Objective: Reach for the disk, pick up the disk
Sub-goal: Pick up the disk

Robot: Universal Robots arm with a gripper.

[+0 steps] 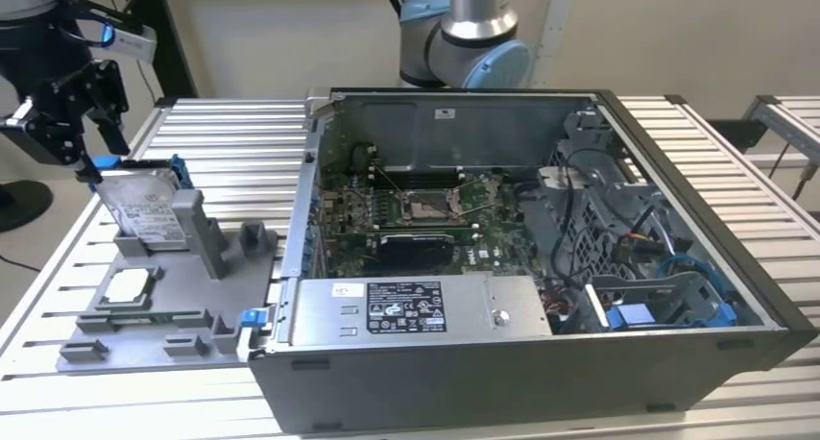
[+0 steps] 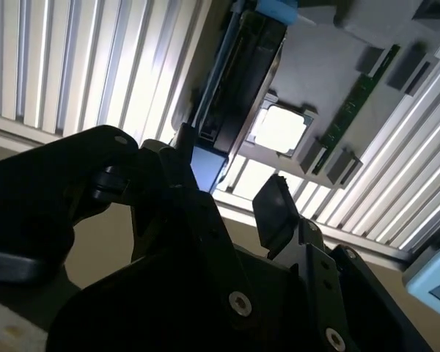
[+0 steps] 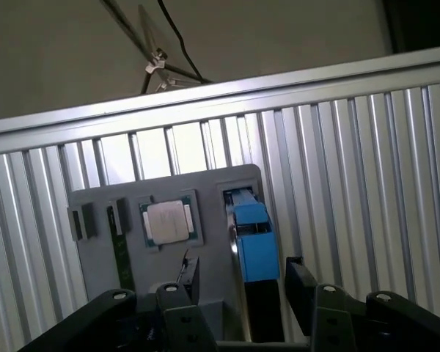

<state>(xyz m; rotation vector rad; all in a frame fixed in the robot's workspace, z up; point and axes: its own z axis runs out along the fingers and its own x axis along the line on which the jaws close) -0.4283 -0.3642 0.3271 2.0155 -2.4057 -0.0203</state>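
I'm on step 1 of 2, reach: claw (image 3: 243,282) released, just above the disk (image 3: 251,235). Closing likely needs centring over disk.

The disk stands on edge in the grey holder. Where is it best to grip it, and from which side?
I would grip the disk by its free upper edge, a finger on each broad face, coming from above. It stands upright in the grey holder, whose posts cover its lower part. The open gripper hangs above it.
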